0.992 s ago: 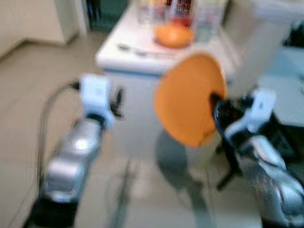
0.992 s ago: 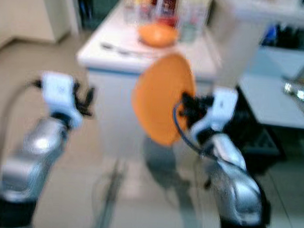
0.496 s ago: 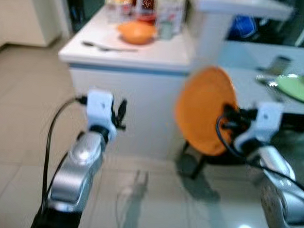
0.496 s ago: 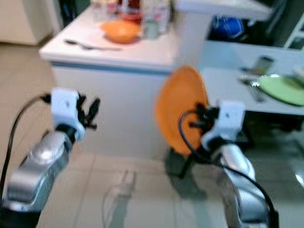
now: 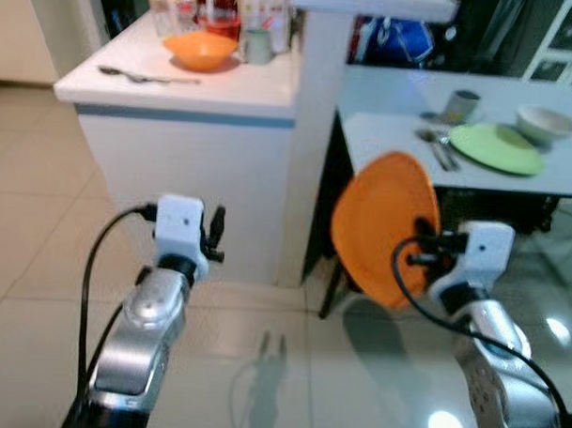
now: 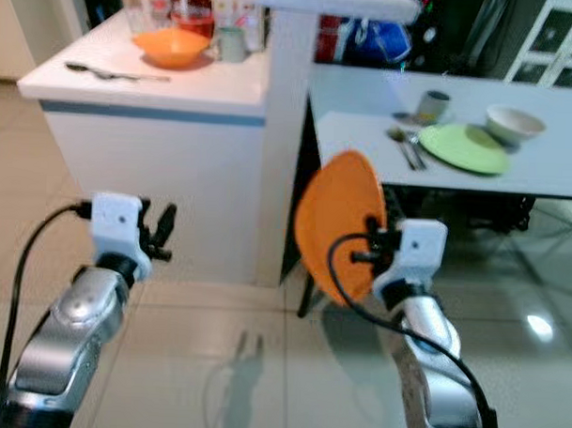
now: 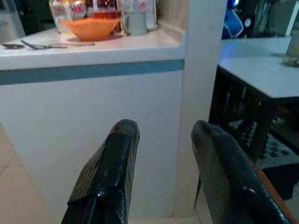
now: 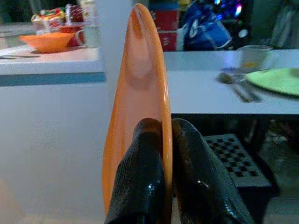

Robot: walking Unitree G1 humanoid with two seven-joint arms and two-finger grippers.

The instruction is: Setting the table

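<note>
- No brand, label or writing can be read; the containers (image 5: pixel 218 0) at the back of the white counter (image 5: pixel 178 79) are too blurred to identify.
- The right tool (image 8: pixel 161 135) is closed on the rim of the orange plate (image 5: pixel 384 222); one finger is pressed on each face.
- The orange plate is held on edge, nearly upright, in the air above the floor (image 5: pixel 290 364), in front of the edge of the grey counter (image 5: pixel 392 133).
- The left tool (image 7: pixel 161 140) is open with a clear gap between its fingers, and nothing is held in it. It is raised in front of the white counter's side panel.
- On the white counter, an orange bowl (image 5: pixel 200 49) is seen near the back, a cup (image 5: pixel 258 46) just beside it, and a spoon (image 5: pixel 131 74) close to the near edge.
- On the grey counter, a green plate (image 5: pixel 495 146) is set near the front edge, with cutlery (image 5: pixel 437 149) just beside it, a white bowl (image 5: pixel 545 122) behind it and a mug (image 5: pixel 461 106) farther back.
- A white pillar (image 5: pixel 317 131) stands between the two counters.
- Open tiled floor is available in front of both counters; dark chair legs (image 5: pixel 332 286) are seen under the grey counter's near edge, behind the held plate.
</note>
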